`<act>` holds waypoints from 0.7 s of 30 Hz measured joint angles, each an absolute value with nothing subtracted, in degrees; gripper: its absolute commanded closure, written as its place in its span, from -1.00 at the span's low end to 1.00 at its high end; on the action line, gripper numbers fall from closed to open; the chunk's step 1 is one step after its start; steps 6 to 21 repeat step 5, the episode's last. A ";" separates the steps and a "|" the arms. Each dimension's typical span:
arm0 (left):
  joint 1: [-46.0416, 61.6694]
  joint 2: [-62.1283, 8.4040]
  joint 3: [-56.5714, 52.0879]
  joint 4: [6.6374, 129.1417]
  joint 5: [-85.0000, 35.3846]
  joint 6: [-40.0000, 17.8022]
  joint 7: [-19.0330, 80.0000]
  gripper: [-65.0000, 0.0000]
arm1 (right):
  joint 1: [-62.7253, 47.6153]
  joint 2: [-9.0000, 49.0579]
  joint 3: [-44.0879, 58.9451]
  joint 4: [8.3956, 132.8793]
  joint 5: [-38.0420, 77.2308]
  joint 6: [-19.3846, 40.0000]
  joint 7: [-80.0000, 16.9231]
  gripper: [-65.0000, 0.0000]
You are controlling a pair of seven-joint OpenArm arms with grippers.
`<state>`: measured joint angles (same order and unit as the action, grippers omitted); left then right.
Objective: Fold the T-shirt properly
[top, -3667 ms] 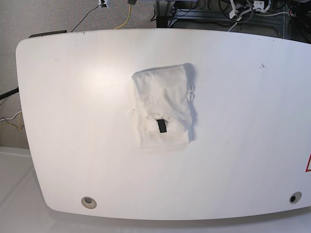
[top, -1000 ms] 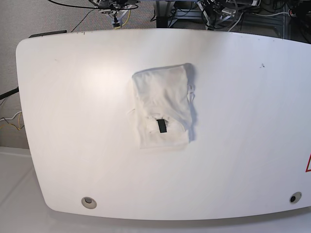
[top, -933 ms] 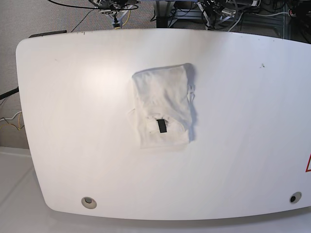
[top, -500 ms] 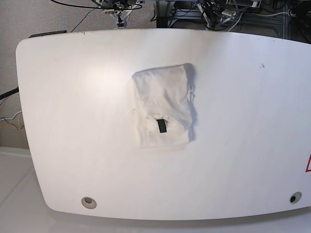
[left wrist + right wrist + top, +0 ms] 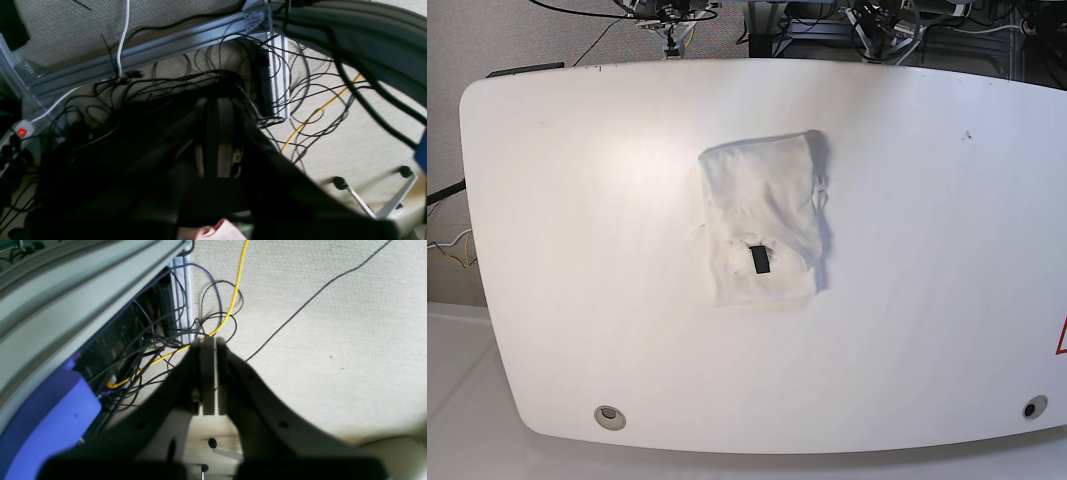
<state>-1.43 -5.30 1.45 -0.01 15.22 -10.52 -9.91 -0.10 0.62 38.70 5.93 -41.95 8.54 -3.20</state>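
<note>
The white T-shirt (image 5: pixel 762 218) lies folded into a compact rectangle in the middle of the white table (image 5: pixel 577 250). Its small black tag (image 5: pixel 759 260) faces up near the front end. The chest print is hidden. Both arms are behind the table's far edge, away from the shirt. Only bits of them show at the top of the base view, the right arm (image 5: pixel 670 12) and the left arm (image 5: pixel 879 14). My left gripper (image 5: pixel 213 100) is shut and empty above floor cables. My right gripper (image 5: pixel 209 339) is shut and empty above the carpet.
Behind the table are an aluminium frame (image 5: pixel 150 53), tangled black cables, a yellow cable (image 5: pixel 233 300) and a power strip (image 5: pixel 20 131). A blue part (image 5: pixel 43 406) shows at the right wrist view's left. The table has round holes (image 5: pixel 609 416) near its front corners.
The T-shirt has not moved. Since the oldest frame, arm parts have appeared beyond the table's far edge at the top; they have shifted only slightly in the last second.
</note>
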 measured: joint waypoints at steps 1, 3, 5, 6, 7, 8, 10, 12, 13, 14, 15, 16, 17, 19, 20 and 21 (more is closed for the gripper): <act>-1.48 -5.17 1.45 -0.01 15.22 -10.52 -9.93 0.90 | -0.14 0.60 38.70 5.93 -41.95 8.56 -3.20 1.00; -1.50 -4.99 1.45 -0.01 15.22 -10.76 -9.96 0.90 | -0.21 0.56 38.70 5.93 -41.95 8.56 -3.20 1.00; -1.50 -4.93 1.45 -0.01 15.22 -10.79 -9.93 0.90 | -0.23 0.60 38.70 5.93 -41.95 8.56 -3.20 1.00; -1.50 -4.93 1.45 -0.01 15.22 -10.79 -9.93 0.90 | -0.23 0.60 38.70 5.93 -41.95 8.56 -3.20 1.00; -1.50 -4.93 1.45 -0.01 15.22 -10.79 -9.93 0.90 | -0.23 0.60 38.70 5.93 -41.95 8.56 -3.20 1.00; -1.50 -4.93 1.45 -0.01 15.22 -10.79 -9.93 0.90 | -0.23 0.60 38.70 5.93 -41.95 8.56 -3.20 1.00; -1.50 -4.93 1.45 -0.01 15.22 -10.79 -9.93 0.90 | -0.23 0.60 38.70 5.93 -41.95 8.56 -3.20 1.00; -1.50 -4.93 1.45 -0.01 15.22 -10.79 -9.93 0.90 | -0.23 0.60 38.70 5.93 -41.95 8.56 -3.20 1.00; -1.50 -4.93 1.45 -0.01 15.22 -10.79 -9.93 0.90 | -0.23 0.60 38.70 5.93 -41.95 8.56 -3.20 1.00; -1.50 -4.93 1.45 -0.01 15.22 -10.79 -9.93 0.90 | -0.23 0.60 38.70 5.93 -41.95 8.56 -3.20 1.00; -1.50 -4.93 1.45 -0.01 15.22 -10.79 -9.93 0.90 | -0.23 0.60 38.70 5.93 -41.95 8.56 -3.20 1.00; -1.50 -4.93 1.45 -0.01 15.22 -10.79 -9.93 0.90 | -0.23 0.60 38.70 5.93 -41.95 8.56 -3.20 1.00; -1.50 -4.93 1.45 -0.01 15.22 -10.79 -9.93 0.90 | -0.23 0.60 38.70 5.93 -41.95 8.56 -3.20 1.00; -1.50 -4.93 1.45 -0.01 15.22 -10.79 -9.93 0.90 | -0.23 0.60 38.70 5.93 -41.95 8.56 -3.20 1.00; -1.50 -4.93 1.45 -0.01 15.22 -10.79 -9.93 0.90 | -0.23 0.60 38.70 5.93 -41.95 8.56 -3.20 1.00; -1.50 -4.93 1.45 -0.01 15.22 -10.79 -9.93 0.90 | -0.23 0.60 38.70 5.93 -41.95 8.56 -3.20 1.00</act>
